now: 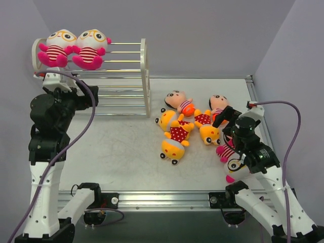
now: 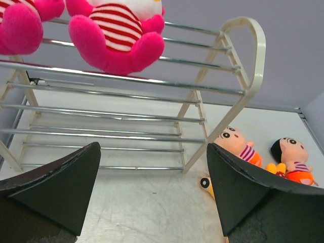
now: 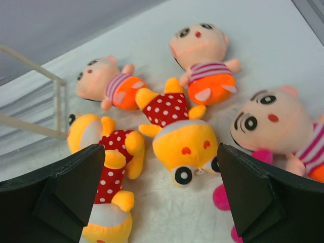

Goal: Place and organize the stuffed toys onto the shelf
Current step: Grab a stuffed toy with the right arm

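Observation:
The cream-white shelf (image 1: 144, 76) stands at the back left. Two pink stuffed toys (image 1: 58, 48) (image 1: 90, 48) sit side by side on its top tier; one fills the top of the left wrist view (image 2: 119, 35). My left gripper (image 1: 90, 98) is open and empty in front of the shelf's lower tiers (image 2: 152, 169). Yellow-orange toys (image 1: 173, 147) (image 1: 207, 132) and peach-faced toys (image 1: 178, 100) (image 1: 218, 104) lie in a heap on the table. My right gripper (image 1: 225, 115) is open and empty above a yellow toy (image 3: 187, 147). A pink toy (image 1: 234, 164) lies partly hidden under the right arm.
A third peach-faced toy (image 3: 276, 126) lies at the right of the right wrist view, beside a pink foot (image 3: 223, 197). The shelf's middle tier (image 2: 101, 114) and bottom tier (image 2: 101, 149) hold nothing. Grey walls close in the back and both sides of the table (image 1: 116, 152).

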You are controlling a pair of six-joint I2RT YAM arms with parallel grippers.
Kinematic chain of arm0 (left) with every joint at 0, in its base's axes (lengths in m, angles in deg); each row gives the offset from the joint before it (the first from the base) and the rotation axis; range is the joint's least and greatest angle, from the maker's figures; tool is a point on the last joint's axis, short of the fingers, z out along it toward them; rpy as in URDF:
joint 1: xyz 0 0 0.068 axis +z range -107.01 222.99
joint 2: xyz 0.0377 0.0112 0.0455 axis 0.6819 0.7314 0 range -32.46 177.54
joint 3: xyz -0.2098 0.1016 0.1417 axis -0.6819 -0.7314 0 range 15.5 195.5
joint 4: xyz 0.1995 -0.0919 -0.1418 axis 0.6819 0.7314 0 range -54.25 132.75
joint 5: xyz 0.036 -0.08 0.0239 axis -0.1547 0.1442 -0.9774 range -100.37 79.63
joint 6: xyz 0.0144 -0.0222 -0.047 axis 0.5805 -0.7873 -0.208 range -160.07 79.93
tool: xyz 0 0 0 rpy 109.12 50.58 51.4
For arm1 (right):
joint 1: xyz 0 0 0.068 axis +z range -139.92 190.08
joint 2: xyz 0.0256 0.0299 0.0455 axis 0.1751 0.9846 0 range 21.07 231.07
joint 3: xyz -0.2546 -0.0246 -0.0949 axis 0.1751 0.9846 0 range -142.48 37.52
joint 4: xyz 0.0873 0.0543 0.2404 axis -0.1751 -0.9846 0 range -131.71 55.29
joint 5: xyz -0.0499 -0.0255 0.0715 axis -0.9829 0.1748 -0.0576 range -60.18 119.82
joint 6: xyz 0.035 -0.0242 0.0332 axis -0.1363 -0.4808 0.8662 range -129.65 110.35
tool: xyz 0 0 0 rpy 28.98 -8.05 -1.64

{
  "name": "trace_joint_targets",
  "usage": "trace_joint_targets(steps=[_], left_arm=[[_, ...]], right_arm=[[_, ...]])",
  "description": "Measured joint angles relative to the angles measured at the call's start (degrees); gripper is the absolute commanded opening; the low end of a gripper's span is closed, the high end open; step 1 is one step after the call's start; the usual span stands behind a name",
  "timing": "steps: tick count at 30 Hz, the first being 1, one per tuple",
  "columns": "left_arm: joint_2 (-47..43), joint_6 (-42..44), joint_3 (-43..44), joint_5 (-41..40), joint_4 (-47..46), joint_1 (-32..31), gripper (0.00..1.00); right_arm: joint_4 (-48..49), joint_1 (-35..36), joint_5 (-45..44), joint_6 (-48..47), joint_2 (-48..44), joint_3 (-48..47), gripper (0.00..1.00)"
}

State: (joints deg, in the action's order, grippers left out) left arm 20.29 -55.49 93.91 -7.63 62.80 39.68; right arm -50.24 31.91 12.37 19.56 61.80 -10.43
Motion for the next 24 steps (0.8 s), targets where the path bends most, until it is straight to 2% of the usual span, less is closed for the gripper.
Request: trace_joint_targets(steps=[7, 11, 17, 24], left_arm=[[-11.65, 1.64, -11.61, -0.17, 0.37, -2.58, 0.94], [-15.56, 2.19, -15.93, 0.85, 0.61, -4.66, 0.94], [-16.26, 2.67, -22.12, 2.71, 0.52, -7.34, 0.94], [-16.15, 3.67, -26.73, 3.93, -0.31, -10.08, 0.94]], right_arm=[[-13.42, -0.13, -5.01, 15.47, 8.35, 0.28, 1.00], [-20.24, -0.44, -6.19, 24.50, 6.78, 3.19, 1.00], [-27.74, -0.85, -10.01, 34.07, 2.71, 3.32, 1.00], [-34.49, -1.55, -13.77, 42.47, 2.75, 2.78, 0.99]])
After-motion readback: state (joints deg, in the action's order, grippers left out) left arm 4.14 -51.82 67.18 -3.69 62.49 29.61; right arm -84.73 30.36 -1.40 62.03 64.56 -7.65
